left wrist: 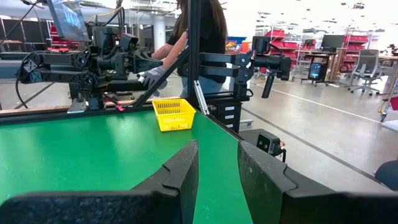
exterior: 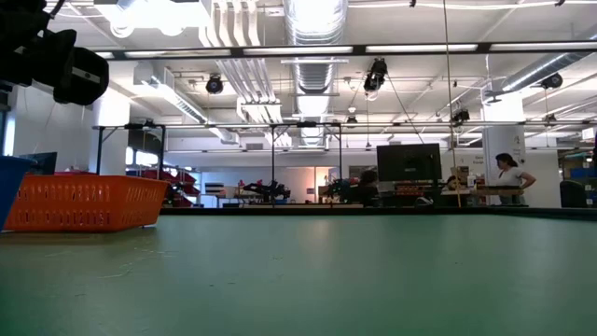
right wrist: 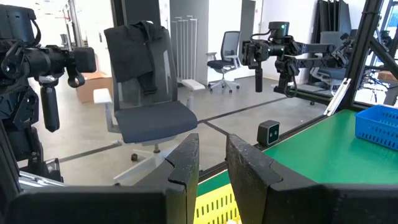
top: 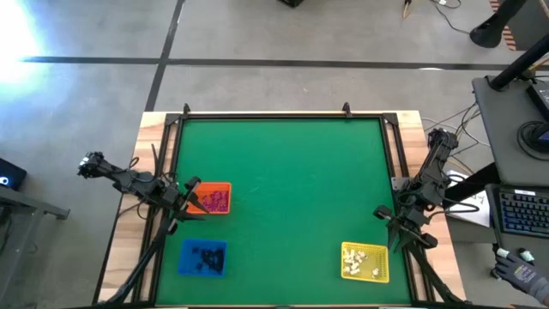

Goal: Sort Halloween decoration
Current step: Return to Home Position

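Green table (top: 283, 172) with both arms at its sides. The Halloween decoration lies grouped by colour: pinkish-purple trinkets (top: 217, 201) in the orange tray (top: 225, 186), black trinkets (top: 206, 257) in the blue tray (top: 185, 268), white trinkets (top: 362, 260) in the yellow tray (top: 383, 254). The left gripper (top: 183, 196) is at the left edge, just beside the orange tray, its fingers (left wrist: 183, 165) slightly spread and empty. The right gripper (top: 383, 216) is at the right edge, near the yellow tray, its fingers (right wrist: 186, 155) likewise a little apart and empty.
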